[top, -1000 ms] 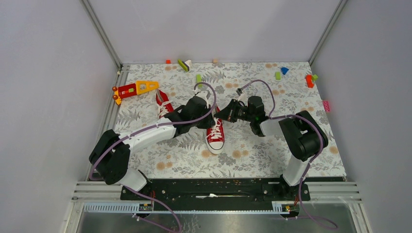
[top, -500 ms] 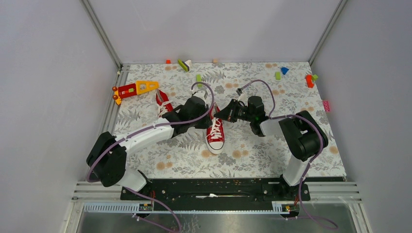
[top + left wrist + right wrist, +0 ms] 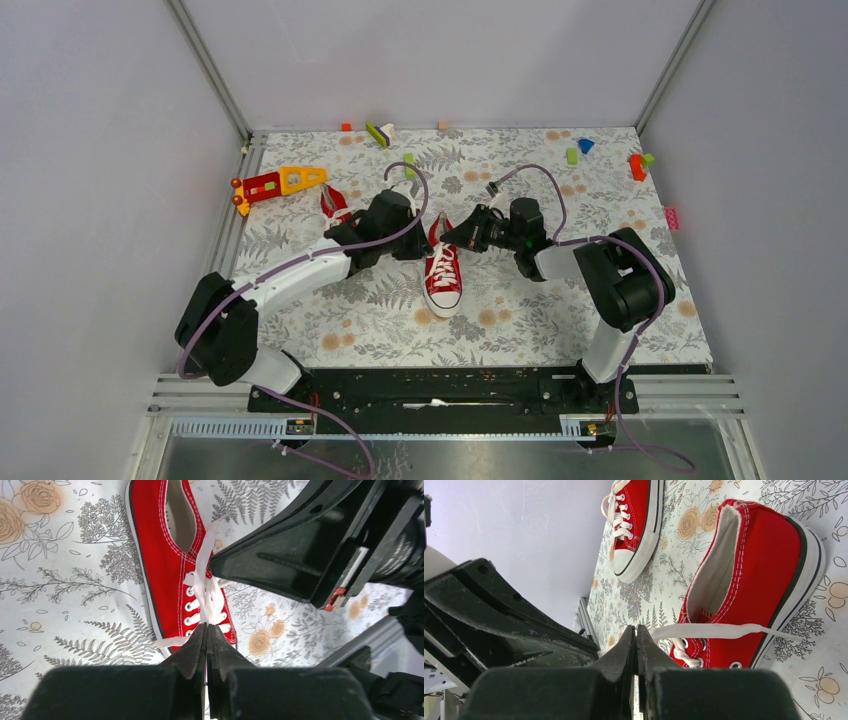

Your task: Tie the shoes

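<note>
My left claw (image 3: 206, 630) moved leftward, clamping the flat white lace (image 3: 201, 577) of the red canvas sneaker (image 3: 150, 545); right wrist view shows my right claw (image 3: 635, 632) likewise.

Nothing legible anywhere: no words, brand marks, numbers or signs to be read on the shoes (image 3: 441, 275) or the table (image 3: 560, 320).

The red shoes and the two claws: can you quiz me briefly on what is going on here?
1. True or false: the left gripper and the right gripper are each shut on a white lace.
2. How many red shoes lie on the table? A one, B two, C three.
3. Fill in: the middle shoe points its toe toward the ___ edge, where the arms are bolted.
Key: 1 true; 2 B; 3 near.
</note>
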Controlling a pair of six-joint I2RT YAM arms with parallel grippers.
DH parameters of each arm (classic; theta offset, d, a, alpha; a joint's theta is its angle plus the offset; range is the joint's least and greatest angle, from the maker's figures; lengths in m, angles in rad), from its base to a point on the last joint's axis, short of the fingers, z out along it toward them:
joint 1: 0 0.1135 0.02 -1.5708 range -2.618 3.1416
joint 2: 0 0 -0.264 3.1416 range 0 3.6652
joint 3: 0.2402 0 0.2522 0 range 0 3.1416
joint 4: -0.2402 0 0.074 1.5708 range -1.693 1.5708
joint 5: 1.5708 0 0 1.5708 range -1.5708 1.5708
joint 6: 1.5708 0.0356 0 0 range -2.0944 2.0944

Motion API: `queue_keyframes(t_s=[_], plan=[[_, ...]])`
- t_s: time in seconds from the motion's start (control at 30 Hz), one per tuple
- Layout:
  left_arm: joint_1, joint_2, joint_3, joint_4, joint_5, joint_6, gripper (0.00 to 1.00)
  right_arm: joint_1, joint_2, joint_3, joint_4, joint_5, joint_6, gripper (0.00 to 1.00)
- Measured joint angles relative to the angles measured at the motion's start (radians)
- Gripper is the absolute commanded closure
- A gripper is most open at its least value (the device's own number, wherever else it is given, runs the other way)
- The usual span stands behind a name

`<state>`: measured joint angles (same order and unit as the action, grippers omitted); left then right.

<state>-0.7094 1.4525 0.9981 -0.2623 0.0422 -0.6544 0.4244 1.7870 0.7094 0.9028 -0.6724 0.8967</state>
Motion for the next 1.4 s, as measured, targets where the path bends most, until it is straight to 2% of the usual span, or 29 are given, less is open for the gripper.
queue_keyframes(t_s=[0.17,0.53,0.73,1.07,1.4], plan=[[0.042,0.000,0.001,0.038,0.082,-0.037,1.00,0.000,0.000,0.000,0.000,0.000,0.002,1.00],[0.032,0.011,-0.006,0.142,0.202,-0.107,1.00,0.000,0.002,0.000,0.000,0.000,0.003,1.00],[0.026,0.077,-0.013,0.184,0.239,-0.117,1.00,0.000,0.003,0.000,0.000,0.000,0.009,1.00],[0.010,0.161,-0.013,0.205,0.217,-0.094,1.00,0.000,0.011,0.000,0.000,0.000,0.010,1.00],[-0.003,0.183,-0.097,0.381,0.105,-0.049,1.00,0.000,0.011,0.000,0.000,0.001,0.017,1.00]])
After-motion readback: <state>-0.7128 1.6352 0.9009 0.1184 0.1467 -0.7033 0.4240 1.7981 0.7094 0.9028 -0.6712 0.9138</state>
